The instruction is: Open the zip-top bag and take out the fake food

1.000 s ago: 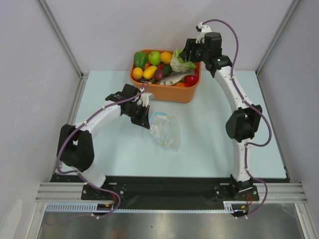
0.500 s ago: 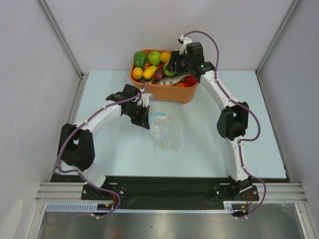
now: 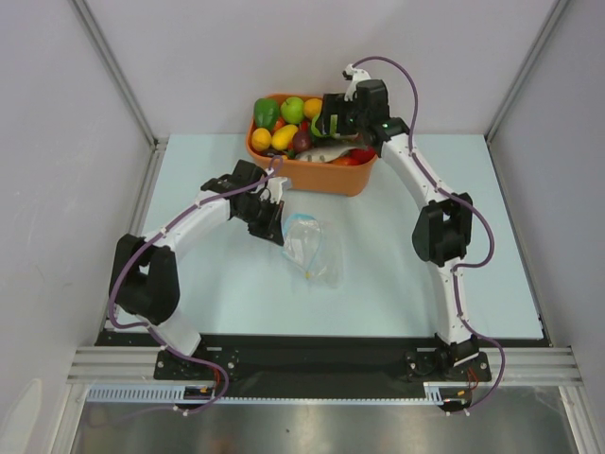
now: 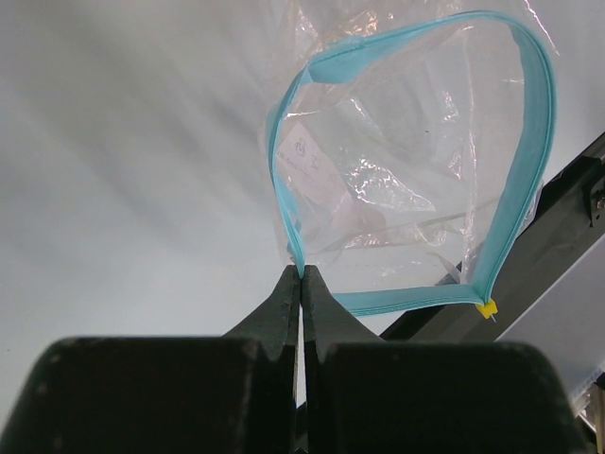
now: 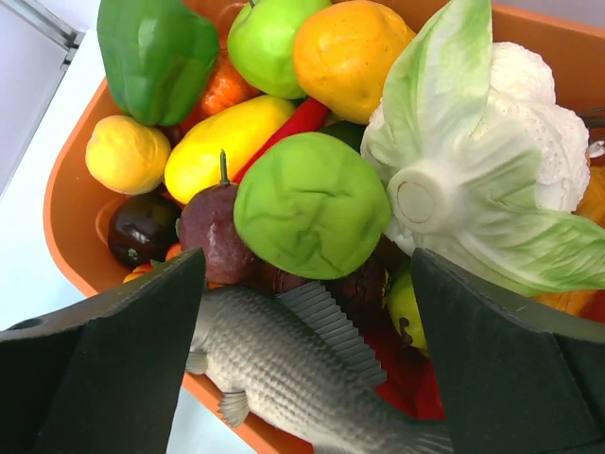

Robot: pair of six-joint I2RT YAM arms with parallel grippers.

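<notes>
Pinching zip-top bag (image 4: 406, 189) rim, left end effector (image 4: 302, 274), right end effector (image 5: 304, 260) spread above fish (image 5: 284, 369), bag print illegible

Orange tub (image 3: 326, 177), far side of table (image 3: 406, 255) — w/ cauliflower (image 5: 492, 161), green pepper (image 5: 156, 52) inside.

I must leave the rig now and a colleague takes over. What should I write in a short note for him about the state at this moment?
Left gripper: shut on the blue zip strip of the zip-top bag, which rests on the table.
Right gripper: open, holding nothing, over the orange tub.
Done: the bag is open, its mouth forms a wide loop, and it looks empty in the left wrist view. The grey fish lies in the tub among other toy food.
Left: probably only to release the bag and pull both arms back. Check first that no piece hides in the crumpled far end.
</notes>
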